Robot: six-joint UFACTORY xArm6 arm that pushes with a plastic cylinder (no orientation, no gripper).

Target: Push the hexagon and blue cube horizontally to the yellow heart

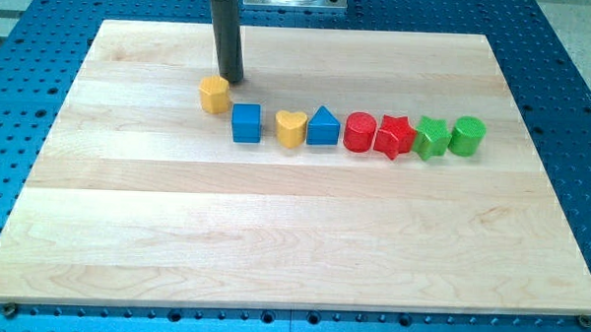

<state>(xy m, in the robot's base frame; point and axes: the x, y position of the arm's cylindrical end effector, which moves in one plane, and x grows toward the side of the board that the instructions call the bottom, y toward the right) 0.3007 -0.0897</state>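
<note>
A yellow hexagon (214, 94) sits at the view's upper left of a row of blocks. My tip (230, 80) stands just above and right of the hexagon, close to its top right edge. A blue cube (246, 123) lies just below and right of the hexagon. A yellow heart (291, 128) sits right of the blue cube, a small gap between them.
Right of the heart run a blue triangle (322, 127), a red cylinder (360, 132), a red star (394, 137), a green star (432, 137) and a green cylinder (467, 136). All lie on a wooden board (273, 234) on a blue perforated table.
</note>
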